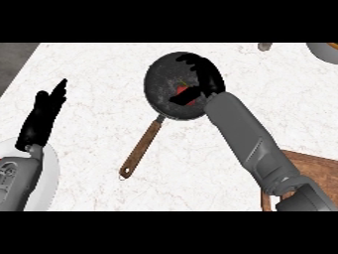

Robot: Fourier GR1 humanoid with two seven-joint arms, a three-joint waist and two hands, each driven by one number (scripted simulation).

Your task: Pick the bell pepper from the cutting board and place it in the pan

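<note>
Over the dark round pan (164,84) with its brown handle, the right hand (204,79) curls round the red bell pepper (184,91), while the left hand (43,116) is held open over the white marble desk (98,69).

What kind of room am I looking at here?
Most likely a kitchen. A dark frying pan with a wooden handle sits on a white marbled counter, a wooden cutting board lies at the right, and a white plate at the left.
</note>
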